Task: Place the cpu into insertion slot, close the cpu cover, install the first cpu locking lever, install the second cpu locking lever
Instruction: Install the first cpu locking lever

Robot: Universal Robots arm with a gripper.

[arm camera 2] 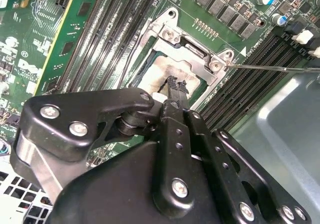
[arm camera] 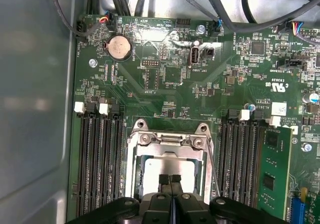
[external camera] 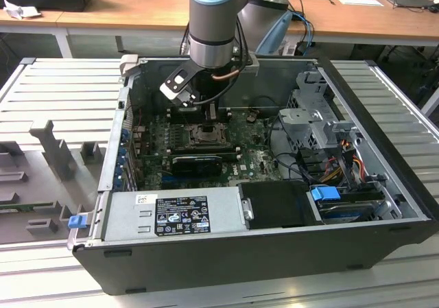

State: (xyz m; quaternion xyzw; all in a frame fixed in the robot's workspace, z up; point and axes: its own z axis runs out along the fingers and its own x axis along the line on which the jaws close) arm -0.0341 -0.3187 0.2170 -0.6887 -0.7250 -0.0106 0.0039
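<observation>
In both wrist views the cpu (arm camera: 187,170) lies flat in the insertion slot (arm camera: 131,159), its pale face (arm camera 2: 152,73) showing through the window of the cpu cover (arm camera: 172,146). The cover (arm camera 2: 192,47) is down over the socket. My gripper (arm camera: 170,178) is shut with nothing between its black fingertips, which hover right over the cpu's face (arm camera 2: 176,82). A thin wire locking lever (arm camera: 213,171) runs along one side of the socket and sticks out past the memory slots (arm camera 2: 272,68). In the exterior view the arm reaches down into the open case above the socket (external camera: 206,133).
Black memory slots (arm camera: 100,159) flank the socket, with a green card (arm camera: 272,169) in one. A coin battery (arm camera: 120,48) and cables (arm camera: 240,14) lie beyond. The grey case wall (arm camera: 35,109) is close. A power supply (external camera: 171,215) and drive cage (external camera: 315,116) fill the case.
</observation>
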